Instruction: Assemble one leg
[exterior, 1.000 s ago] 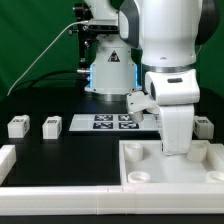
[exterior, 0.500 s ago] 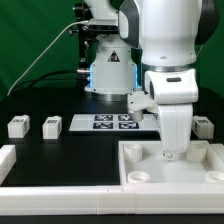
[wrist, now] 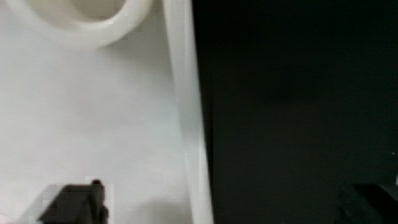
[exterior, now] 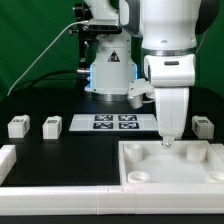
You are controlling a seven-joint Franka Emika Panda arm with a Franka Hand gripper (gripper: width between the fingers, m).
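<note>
Three small white legs with tags stand on the black table in the exterior view: two at the left (exterior: 17, 126) (exterior: 51, 126) and one at the right (exterior: 202, 126). The large white tray-like part (exterior: 195, 172) lies at the front right. My gripper (exterior: 168, 139) points down over the tray's far rim, close to the right leg but not touching it. In the wrist view the gripper (wrist: 228, 205) is open and empty. Its dark fingertips (wrist: 71, 204) straddle the tray's rim (wrist: 182, 120), and a round corner socket (wrist: 98, 15) shows.
The marker board (exterior: 115, 122) lies flat between the left legs and the gripper. A white wall piece (exterior: 14, 160) runs along the front left. The robot base (exterior: 108, 70) stands behind the marker board.
The gripper has risen from just above the tray's far rim. The legs and the tray have not moved.
</note>
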